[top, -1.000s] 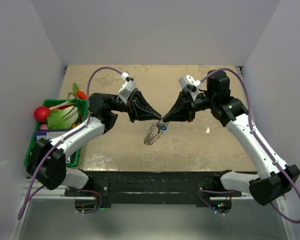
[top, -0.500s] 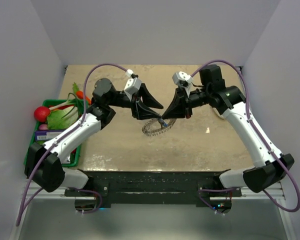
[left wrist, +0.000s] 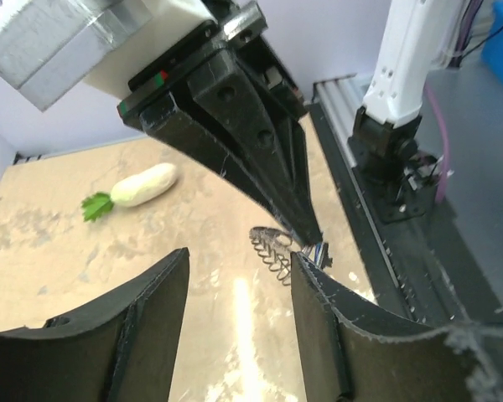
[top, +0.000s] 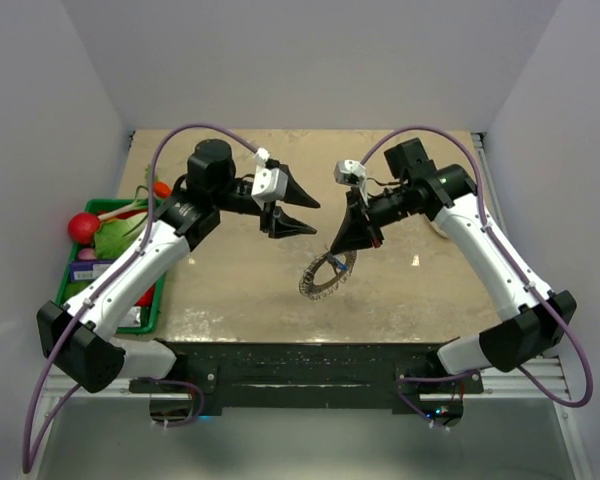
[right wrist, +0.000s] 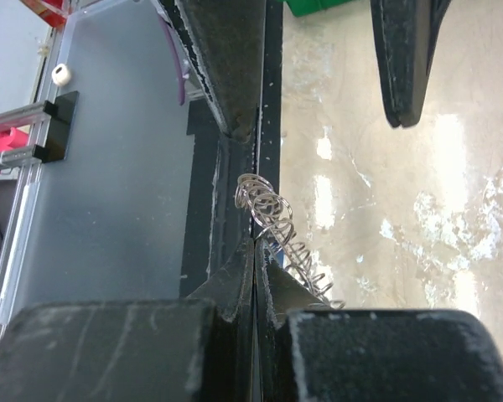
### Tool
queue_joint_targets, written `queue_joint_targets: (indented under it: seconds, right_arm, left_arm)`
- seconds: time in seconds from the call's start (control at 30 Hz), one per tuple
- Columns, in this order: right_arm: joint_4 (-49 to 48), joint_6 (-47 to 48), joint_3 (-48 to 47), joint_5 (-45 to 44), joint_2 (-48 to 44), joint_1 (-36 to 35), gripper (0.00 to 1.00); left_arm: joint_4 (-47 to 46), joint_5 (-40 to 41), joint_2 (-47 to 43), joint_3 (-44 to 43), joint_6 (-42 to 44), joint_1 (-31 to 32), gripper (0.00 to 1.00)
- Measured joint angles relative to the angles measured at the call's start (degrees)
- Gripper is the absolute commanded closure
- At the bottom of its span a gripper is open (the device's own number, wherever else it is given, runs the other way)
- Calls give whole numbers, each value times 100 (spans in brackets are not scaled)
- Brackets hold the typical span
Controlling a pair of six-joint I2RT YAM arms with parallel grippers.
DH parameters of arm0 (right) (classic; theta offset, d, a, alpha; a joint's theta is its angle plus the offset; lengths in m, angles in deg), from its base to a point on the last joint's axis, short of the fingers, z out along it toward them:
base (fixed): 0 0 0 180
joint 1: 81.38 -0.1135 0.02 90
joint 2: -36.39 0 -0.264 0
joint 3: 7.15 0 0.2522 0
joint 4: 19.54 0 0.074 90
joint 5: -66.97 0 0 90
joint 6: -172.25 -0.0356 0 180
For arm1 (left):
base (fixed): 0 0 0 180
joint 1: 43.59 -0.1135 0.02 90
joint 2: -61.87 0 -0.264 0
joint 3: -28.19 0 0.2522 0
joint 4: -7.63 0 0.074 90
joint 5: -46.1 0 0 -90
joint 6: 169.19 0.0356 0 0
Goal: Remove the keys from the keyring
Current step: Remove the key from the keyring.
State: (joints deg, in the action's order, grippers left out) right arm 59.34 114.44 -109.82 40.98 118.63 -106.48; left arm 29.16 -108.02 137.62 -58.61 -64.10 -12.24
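Right tool [top: 334,247] pressed together, pinching keyring [top: 323,276] at the coil's upper end. Loop trails off the tip, long axis slanting down and away from it; can't tell if the far end touches tabletop [top: 230,290]. Key [left wrist: 320,252], blue head, right at that tip. Left tool [top: 316,216] spread, empty, near. Loop likely light, floppy, springy; key stiff, tiny, so grip the blue head.
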Motion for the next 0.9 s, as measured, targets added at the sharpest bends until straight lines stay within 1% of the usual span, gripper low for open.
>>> queue_joint_targets:
  seconds: [0.13,0.2,0.3,0.37,0.63,0.8,0.9]
  right_arm:
    - [-133,-345,136,-162,-24,0,100]
    - [-264,-529,249,-229,-24,0,100]
    - [-437,-772,444,-420,-22,4,100]
    - [-494,-863,516,-514,-22,4,100]
    - [-713,-1082,592,-651,-26,74,100]
    - [-800,-1156,649,-640,-46,170,100]
    - [-822,-1163,669,-632,-57,199,100]
  left_arm:
    - [645,494,-63,-4,852,177,50]
    - [911,813,-74,-4,1222,385,51]
    - [1117,1187,-76,11,1578,627,55]
    - [1167,1346,-76,46,1718,721,57]
    - [1473,1860,-76,74,2223,1084,60]
    - [1521,2057,-74,116,2367,1241,64]
    - [1552,2184,-63,155,2422,1294,65]
